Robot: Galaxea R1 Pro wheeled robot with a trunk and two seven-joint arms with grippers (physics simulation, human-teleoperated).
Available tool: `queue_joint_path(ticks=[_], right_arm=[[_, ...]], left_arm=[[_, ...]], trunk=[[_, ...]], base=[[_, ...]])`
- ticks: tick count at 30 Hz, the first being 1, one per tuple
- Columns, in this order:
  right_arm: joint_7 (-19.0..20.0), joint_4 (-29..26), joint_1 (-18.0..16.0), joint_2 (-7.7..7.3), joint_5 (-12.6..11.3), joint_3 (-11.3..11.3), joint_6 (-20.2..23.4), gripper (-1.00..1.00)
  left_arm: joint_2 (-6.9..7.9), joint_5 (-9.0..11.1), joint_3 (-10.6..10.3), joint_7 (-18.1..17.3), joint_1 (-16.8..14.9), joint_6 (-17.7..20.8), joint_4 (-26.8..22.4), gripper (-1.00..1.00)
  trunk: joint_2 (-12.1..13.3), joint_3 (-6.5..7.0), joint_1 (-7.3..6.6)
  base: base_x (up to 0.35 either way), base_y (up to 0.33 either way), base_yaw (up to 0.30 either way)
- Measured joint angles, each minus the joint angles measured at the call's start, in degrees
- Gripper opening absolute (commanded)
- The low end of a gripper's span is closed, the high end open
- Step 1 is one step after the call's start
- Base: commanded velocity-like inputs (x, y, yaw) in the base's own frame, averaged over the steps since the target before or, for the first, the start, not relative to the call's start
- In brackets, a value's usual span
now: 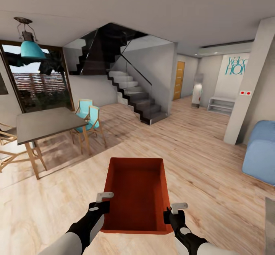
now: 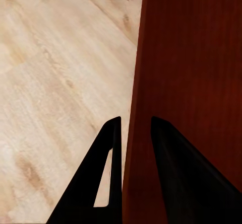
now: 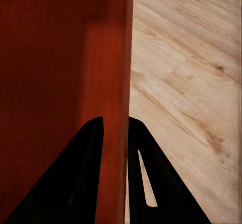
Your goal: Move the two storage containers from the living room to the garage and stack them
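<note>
Light wood planks run under me, and I'm carrying one orange-red container [image 1: 137, 194] out in front, low over the floor, with the left jaws [image 1: 100, 205] pinched over its left wall and the right jaws [image 1: 172, 213] pinched over its right wall, a finger on each side of each thin wall. Beyond it on my left stand the dining table [image 1: 44, 125] and blue chairs [image 1: 88, 118], with the staircase [image 1: 133, 94] farther ahead. My worry is those thin walls slipping if I turn sharply or clip furniture.
</note>
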Motion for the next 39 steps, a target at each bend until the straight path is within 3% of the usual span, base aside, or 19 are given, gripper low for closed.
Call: queue_joint_path(ticks=[9,31,39], right_arm=[[0.01,0.00,0.00,0.00,0.00,0.00,0.00,-1.00],[-0.22,-0.02,0.00,0.08,0.05,0.10,0.11,-1.00],[-0.24,-0.03,0.01,0.07,0.04,0.10,0.10,-1.00]], left_arm=[[0.00,0.02,-0.02,0.02,0.00,0.00,0.00,-1.00],[0.04,0.09,-0.06,0.05,0.01,0.02,0.01,-1.00],[0.03,0.10,-0.08,0.08,-0.01,0.01,0.03,-1.00]], trunk=[[0.00,0.00,0.00],[0.00,0.00,0.00],[0.00,0.00,0.00]], base=[[0.321,0.000,-0.225],[0.321,0.000,-0.013],[0.321,0.000,-0.190]])
